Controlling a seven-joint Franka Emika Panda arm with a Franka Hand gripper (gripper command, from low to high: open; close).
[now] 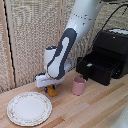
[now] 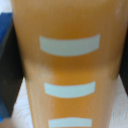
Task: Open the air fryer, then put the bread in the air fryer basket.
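Step in hand: grasping the bread.

Gripper (image 1: 50, 88) is down at the table, fingers closed on the bread (image 1: 51, 91), which fills the wrist view. Fryer (image 1: 111, 47) stands at 2 o'clock with basket (image 1: 98, 65) pulled open. Next: lift, clear the pink cup (image 1: 79, 85), carry to the basket.

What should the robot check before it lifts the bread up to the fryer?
1. Basket pulled out of the air fryer: ok, the drawer stands open.
2. Gripper down at the bread: ok.
3. Fingers closed on the bread: ok; the wrist view shows it filling the frame, one dark finger beside it.
4. Pink cup out of the way: not ok, it stands between bread and basket.
5. Plate clear of the gripper: ok.
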